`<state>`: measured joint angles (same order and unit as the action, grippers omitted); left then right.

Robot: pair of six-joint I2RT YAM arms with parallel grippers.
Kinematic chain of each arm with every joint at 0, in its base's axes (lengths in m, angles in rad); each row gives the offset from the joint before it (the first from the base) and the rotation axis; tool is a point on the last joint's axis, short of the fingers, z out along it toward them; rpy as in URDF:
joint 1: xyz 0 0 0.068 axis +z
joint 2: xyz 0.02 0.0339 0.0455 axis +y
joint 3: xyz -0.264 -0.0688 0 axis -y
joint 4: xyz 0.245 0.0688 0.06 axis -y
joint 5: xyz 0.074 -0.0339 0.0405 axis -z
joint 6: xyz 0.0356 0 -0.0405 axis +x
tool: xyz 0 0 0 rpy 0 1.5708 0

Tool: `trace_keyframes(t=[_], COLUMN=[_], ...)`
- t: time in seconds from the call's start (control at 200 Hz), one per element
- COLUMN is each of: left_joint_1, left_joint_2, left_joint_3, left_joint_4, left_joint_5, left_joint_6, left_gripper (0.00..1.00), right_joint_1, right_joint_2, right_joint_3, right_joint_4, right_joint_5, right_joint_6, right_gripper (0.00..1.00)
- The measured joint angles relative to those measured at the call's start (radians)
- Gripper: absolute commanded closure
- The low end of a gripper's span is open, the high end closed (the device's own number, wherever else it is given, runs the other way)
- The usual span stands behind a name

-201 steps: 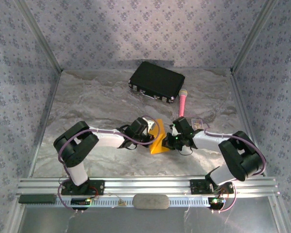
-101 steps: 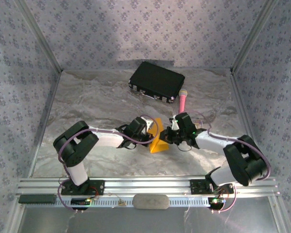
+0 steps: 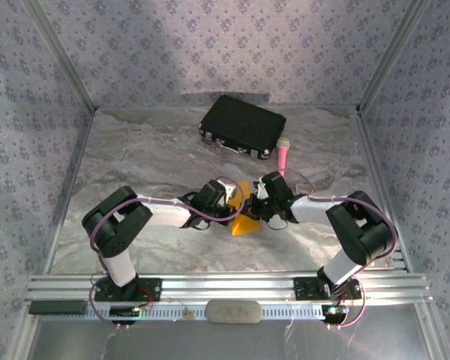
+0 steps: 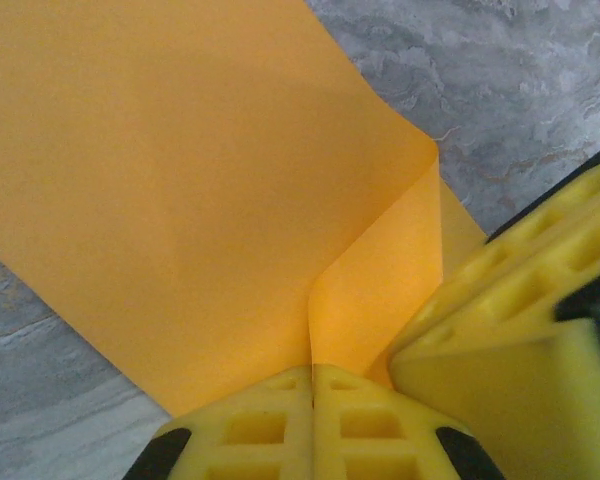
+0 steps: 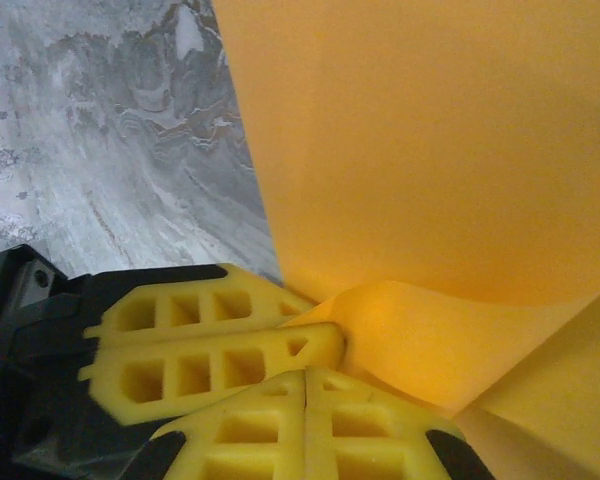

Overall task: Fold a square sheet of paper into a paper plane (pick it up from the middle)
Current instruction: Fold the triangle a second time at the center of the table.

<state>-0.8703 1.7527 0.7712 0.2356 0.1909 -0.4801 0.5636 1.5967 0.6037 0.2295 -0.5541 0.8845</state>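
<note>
Orange-yellow sheet of paper (image 3: 244, 217), creased, partly raised mid-table; fold shape unclear, prob. a wedge.

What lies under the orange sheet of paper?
The grey marbled table shows around the sheet of paper. The patch directly beneath it is covered, so anything there cannot be seen.

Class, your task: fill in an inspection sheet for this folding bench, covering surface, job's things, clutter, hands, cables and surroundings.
Surface: grey marbled table; no spills seen.
Job's things: the square sheet of paper, orange-yellow, creased, gripped between both hands at mid-table.
Clutter: black case at the back; pink microphone by its near right corner.
Hands: left hand shut on the sheet's crease; right hand shut, the fold apparently pinched at its tips; the two close together.
Cables: pinkish cable looped along each arm.
Surroundings: patterned walls; metal rail at the near edge.
</note>
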Motion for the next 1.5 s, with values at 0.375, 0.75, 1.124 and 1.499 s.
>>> trace_keyframes(t=[0.375,0.75,1.124,1.499], left_joint_1=[0.000,0.000,0.000,0.000], left_joint_2=[0.002,0.003,0.005,0.005], left_joint_3=[0.000,0.000,0.006,0.016], left_joint_4=[0.000,0.000,-0.010,-0.033], left_joint_5=[0.012,0.014,0.023,0.034], left_joint_6=[0.005,0.012,0.025,0.043], left_gripper=[1.00,1.00,1.00,1.00], right_joint_1=[-0.010,-0.077,-0.105,-0.155], right_joint_2=[0.010,-0.021,0.055,0.016], right_joint_3=[-0.069,0.014,-0.022,0.007], right_joint_4=[0.044,0.008,0.031,-0.016], right_joint_5=[0.001,-0.011,-0.011,-0.016], right_joint_6=[0.010,-0.011,-0.002,-0.025], right_gripper=[0.95,0.96,0.97,0.96])
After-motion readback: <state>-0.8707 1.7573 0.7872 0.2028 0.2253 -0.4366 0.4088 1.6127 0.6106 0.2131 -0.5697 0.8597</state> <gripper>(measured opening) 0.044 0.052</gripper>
